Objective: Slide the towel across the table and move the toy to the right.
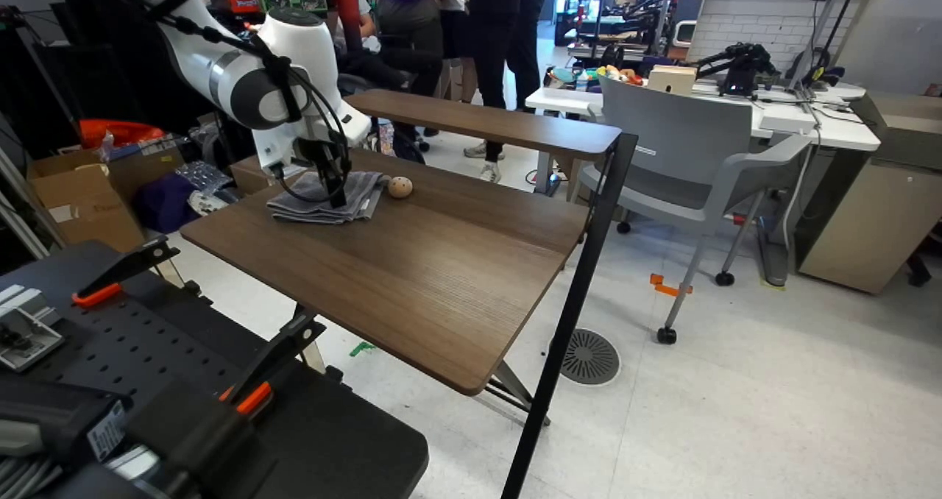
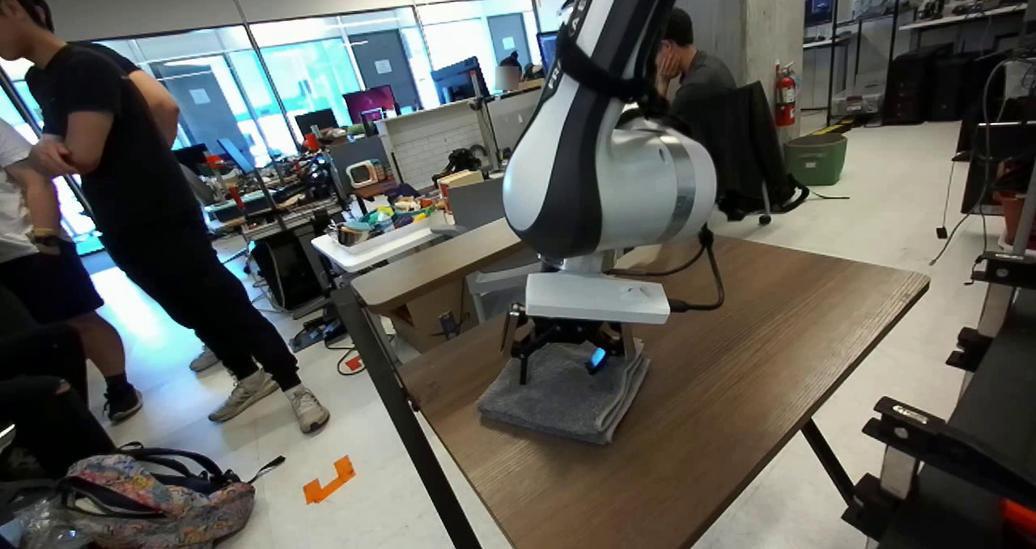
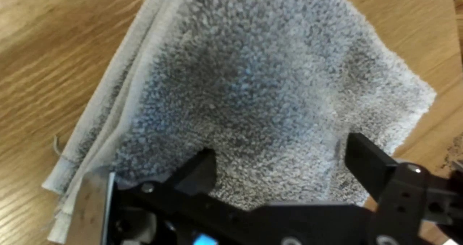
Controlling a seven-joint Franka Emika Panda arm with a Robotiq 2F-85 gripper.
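Grey folded towel [image 2: 558, 403]: slide apparently in hand

My gripper [image 3: 281, 154]: over the towel, jaws well apart, clamped on nothing; whether it presses down, I cannot tell; table [image 1: 441, 285]: beneath the towel; step, by my judgement: the slide; next move, I judge, calls for gentle downward pressure, then a level drag of the towel; in an exterior view: toy [image 1: 400, 187], tan, round, just beside the towel; wrist view: no toy I can make out, but the towel's pile plain between the jaws.

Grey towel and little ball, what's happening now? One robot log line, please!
tool: open, over towel | tool-towel contact: unclear | towel: folded, on table | toy: on table, beside towel
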